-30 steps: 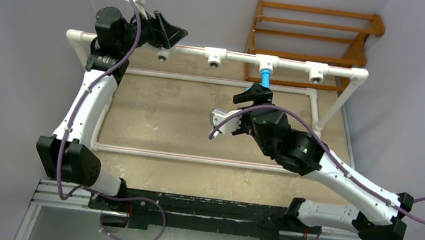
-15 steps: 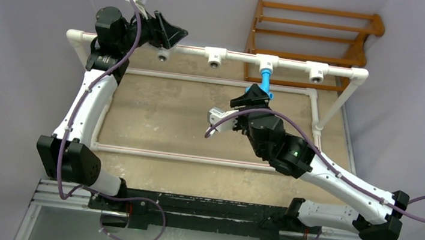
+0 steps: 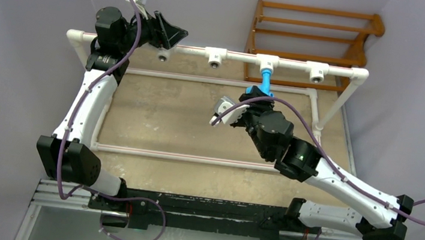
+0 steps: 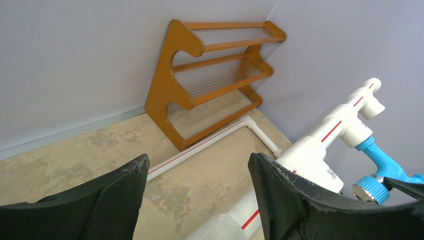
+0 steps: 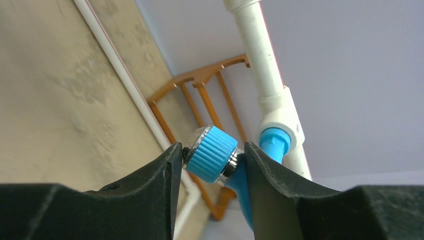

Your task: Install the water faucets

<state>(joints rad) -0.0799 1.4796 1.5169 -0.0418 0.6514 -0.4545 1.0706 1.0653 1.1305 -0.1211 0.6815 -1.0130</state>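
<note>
Left gripper point(image 4: 199, 161): released; the jaws stand wide apart at the left end of the top rail with nothing pinched. Whether the right-hand finger brushes the pipe is unclear from the wrist view
Top rail point(image 3: 241, 57): white pipe across the far side of the frame, raised above the table point(image 3: 168, 115), carrying four tee fittings
First tee point(image 3: 162, 50): just beside the left gripper; socket bare
Second tee point(image 3: 215, 54): socket bare
Third tee point(image 3: 267, 61): holds the faucet
Faucet point(image 3: 266, 78): bright blue; one end sits in the third tee and the body reaches out toward the near side
Knob point(image 5: 210, 152): ribbed blue cap with a silvery collar, lying between the right fingers
Right gripper point(image 5: 212, 147): clenched on the knob, with a finger touching it on each side
Fourth tee point(image 3: 317, 69): socket bare
Rack point(image 3: 315, 41): wooden, behind the right half of the rail, apart from the work
Step in hand: judged to be threading the faucet home in the third tee; three sockets remain unfilled
Next move: calls for a wrist roll about the socket axis with the grip kept firm and no side load on the rail
Caution: a grip on the knob alone may turn the knob instead of the body, so a hold lower on the body may serve better
</note>
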